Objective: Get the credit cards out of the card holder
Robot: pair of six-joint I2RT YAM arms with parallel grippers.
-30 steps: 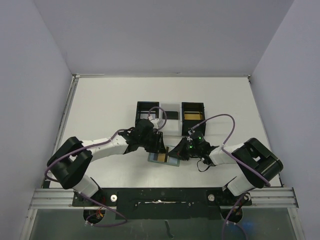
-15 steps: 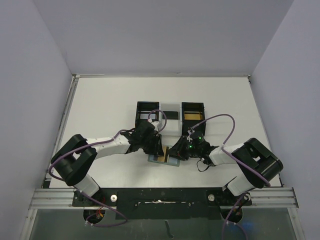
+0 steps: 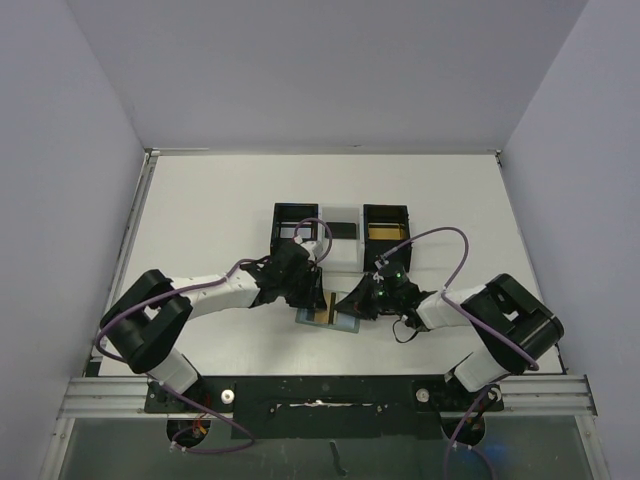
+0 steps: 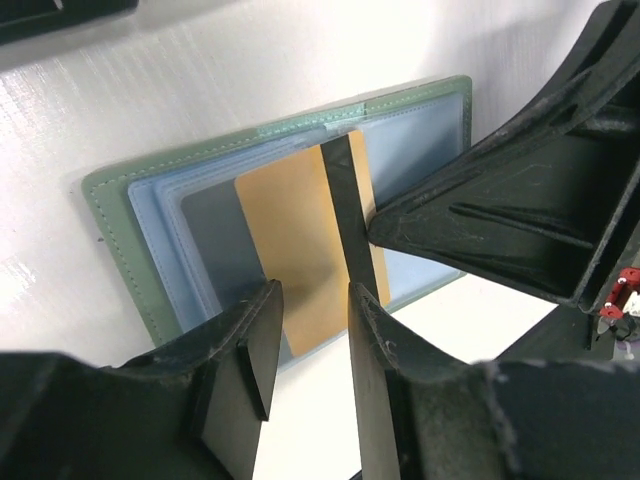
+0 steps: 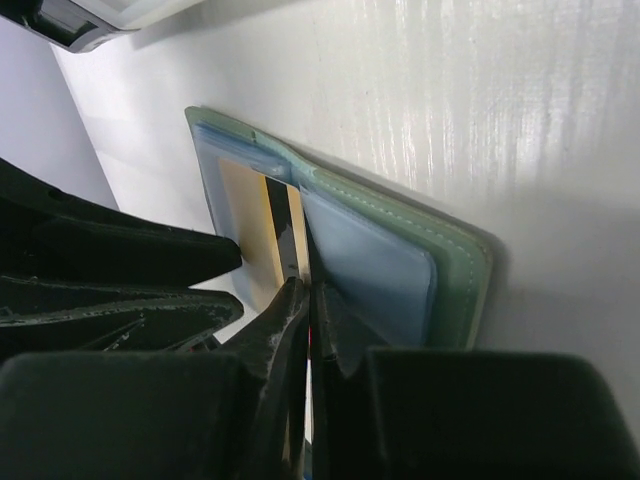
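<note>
Card holder (image 4: 105, 215) open on table (image 3: 200, 220), gold card (image 4: 290, 240) lying across it. L gripper (image 4: 312, 295) apart over card. R gripper (image 5: 307, 290) together at its stripe, covering the edge; pinch unclear.

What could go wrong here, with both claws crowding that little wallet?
1. The right gripper, closed, seems to rest its tip on the gold card. Pressing there may pin the card when the open left gripper pulls.
2. The card holder may slide along with the card.
3. The grippers sit very close and could bump.
</note>
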